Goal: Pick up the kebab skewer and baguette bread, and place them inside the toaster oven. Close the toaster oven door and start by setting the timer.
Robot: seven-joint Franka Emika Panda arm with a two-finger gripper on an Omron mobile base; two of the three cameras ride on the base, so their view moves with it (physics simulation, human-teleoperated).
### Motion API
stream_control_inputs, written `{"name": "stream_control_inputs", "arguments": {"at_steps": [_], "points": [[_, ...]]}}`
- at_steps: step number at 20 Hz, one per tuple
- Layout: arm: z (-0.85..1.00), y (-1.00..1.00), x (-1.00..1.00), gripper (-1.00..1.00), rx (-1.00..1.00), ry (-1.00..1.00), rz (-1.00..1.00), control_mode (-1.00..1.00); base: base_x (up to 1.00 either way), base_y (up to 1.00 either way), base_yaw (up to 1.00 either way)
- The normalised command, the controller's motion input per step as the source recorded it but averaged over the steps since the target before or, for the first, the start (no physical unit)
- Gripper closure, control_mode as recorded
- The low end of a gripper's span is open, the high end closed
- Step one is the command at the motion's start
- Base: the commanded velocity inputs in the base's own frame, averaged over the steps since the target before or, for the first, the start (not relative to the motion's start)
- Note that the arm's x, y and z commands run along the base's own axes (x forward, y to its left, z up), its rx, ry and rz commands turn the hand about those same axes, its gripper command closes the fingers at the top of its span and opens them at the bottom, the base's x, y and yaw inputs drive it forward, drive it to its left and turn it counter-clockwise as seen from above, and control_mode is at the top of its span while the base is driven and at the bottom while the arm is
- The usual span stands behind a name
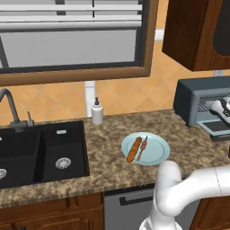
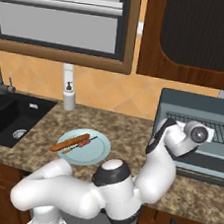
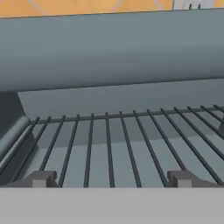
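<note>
The baguette bread (image 1: 133, 149) (image 2: 69, 142) lies on a pale blue plate (image 1: 159, 150) (image 2: 99, 152) in the middle of the counter. The kebab skewer (image 1: 143, 148) (image 2: 84, 142) lies beside it on the same plate. At the right stands the toaster oven (image 1: 193, 96) (image 2: 185, 100) with its door (image 1: 220, 128) (image 2: 201, 172) folded down. My gripper (image 3: 111, 179) is open at the oven's mouth, holding nothing, with its fingertips (image 3: 41, 178) just above the bare wire rack (image 3: 122, 140).
A black sink (image 1: 40, 150) with a faucet (image 1: 11, 110) takes the counter's left end. A white soap dispenser (image 1: 97, 112) (image 2: 69, 98) stands by the wall. A dark wooden cabinet (image 1: 193, 31) hangs above the oven.
</note>
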Motion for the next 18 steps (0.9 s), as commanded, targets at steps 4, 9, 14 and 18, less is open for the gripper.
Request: {"name": "stream_control_inputs", "arguments": {"at_steps": [4, 9, 14, 18], "points": [[0.0, 0.0, 0.31, -1.0, 0.0, 0.08, 0.0, -1.0, 0.0, 0.0, 0.0], [-0.07, 0.0, 0.18, -1.0, 0.0, 0.12, 0.0, -1.0, 0.0, 0.0, 0.0], [-0.38, 0.0, 0.0, -1.0, 0.0, 0.12, 0.0, -1.0, 0.0, 0.0, 0.0], [-0.55, 0.0, -0.16, -1.0, 0.01, 0.06, 0.0, -1.0, 0.0, 0.0, 0.0]]}}
